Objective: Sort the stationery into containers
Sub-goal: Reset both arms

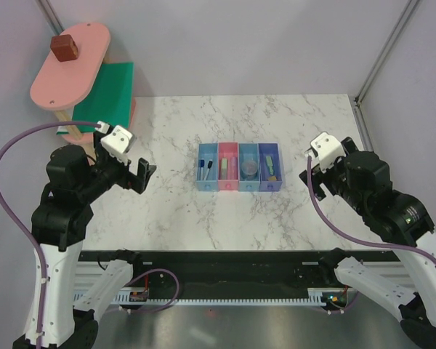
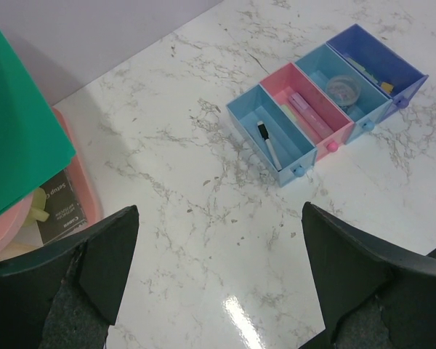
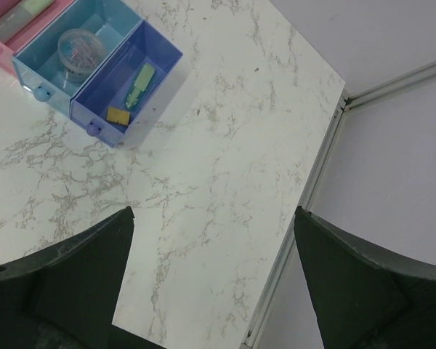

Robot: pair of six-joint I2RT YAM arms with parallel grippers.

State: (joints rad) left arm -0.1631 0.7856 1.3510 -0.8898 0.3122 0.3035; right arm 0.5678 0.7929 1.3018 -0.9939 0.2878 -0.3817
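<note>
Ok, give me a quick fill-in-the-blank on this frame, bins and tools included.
The row of joined rectangular plastic bins has ___ compartments.
The brown cube sits on the ___ oval shelf top.
The left tool and right tool both stand ___.
From above, the small tan block lies in the row's ___ end bin.
Missing: four; pink; open; right.

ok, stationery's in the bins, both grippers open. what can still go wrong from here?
1. Left gripper hangs open near the pink shelf; a swing that way could bump it and drop the brown cube on top.
2. The bins look light; the right gripper, also open, could shove the row if it passes low.
</note>
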